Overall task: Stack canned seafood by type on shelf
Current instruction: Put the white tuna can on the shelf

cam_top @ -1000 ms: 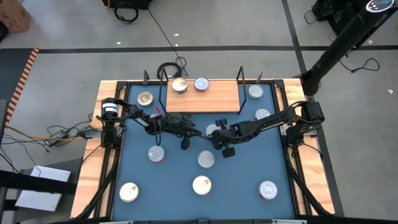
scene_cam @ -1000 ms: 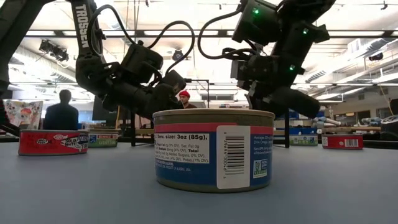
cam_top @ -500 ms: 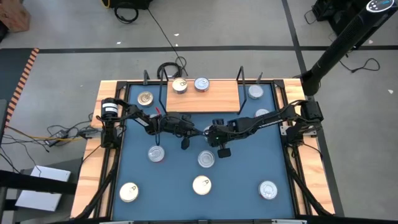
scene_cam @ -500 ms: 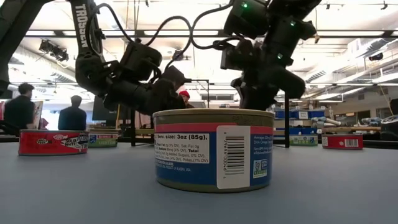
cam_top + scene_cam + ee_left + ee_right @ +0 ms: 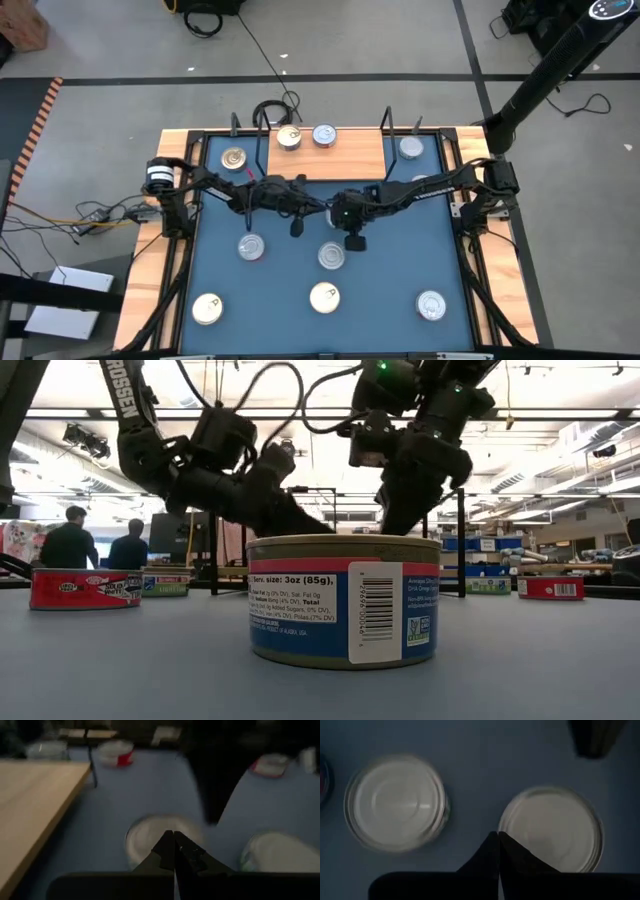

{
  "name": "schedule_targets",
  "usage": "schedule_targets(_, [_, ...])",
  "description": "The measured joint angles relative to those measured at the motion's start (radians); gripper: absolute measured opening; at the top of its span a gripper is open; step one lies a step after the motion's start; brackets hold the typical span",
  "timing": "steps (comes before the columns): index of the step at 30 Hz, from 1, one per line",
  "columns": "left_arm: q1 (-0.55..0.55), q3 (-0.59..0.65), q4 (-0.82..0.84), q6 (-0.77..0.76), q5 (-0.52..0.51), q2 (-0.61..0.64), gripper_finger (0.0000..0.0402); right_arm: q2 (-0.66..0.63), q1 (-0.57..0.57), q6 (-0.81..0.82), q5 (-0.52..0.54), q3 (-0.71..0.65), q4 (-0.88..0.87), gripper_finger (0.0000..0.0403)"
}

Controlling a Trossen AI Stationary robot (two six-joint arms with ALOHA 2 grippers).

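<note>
Where the high view looks down, shelf carries two tins at its rear edge; other tins lie flat about the desk, lids up, axes vertical. Left pincer and right pincer meet mid-desk — both closed, empty. Low view: nearest tin upright, label forward. Right wrist view: two lids below — likely choosing one.

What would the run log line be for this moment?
shelf: two cans | left gripper: fingers shut, empty, mid-table | right gripper: fingers shut, empty, over silver-top can | other cans on blue table
</note>
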State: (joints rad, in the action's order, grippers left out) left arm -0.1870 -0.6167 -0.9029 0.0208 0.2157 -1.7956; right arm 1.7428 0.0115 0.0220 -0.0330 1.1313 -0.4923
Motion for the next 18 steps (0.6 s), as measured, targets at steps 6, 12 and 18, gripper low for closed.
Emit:
schedule_targets(6, [-0.026, -0.041, 0.006, -0.001, -0.018, -0.076, 0.0001, 0.023, 0.049, -0.014, 0.021, -0.019, -0.004, 0.0005])
schedule_targets(12, [-0.028, -0.088, 0.026, 0.005, -0.092, -0.143, 0.0001, 0.100, 0.074, -0.015, 0.130, -0.021, 0.013, 0.0005])
schedule_targets(18, [-0.027, -0.105, 0.032, 0.030, -0.115, -0.183, 0.0001, 0.117, 0.069, -0.017, 0.152, -0.021, 0.022, 0.0003])
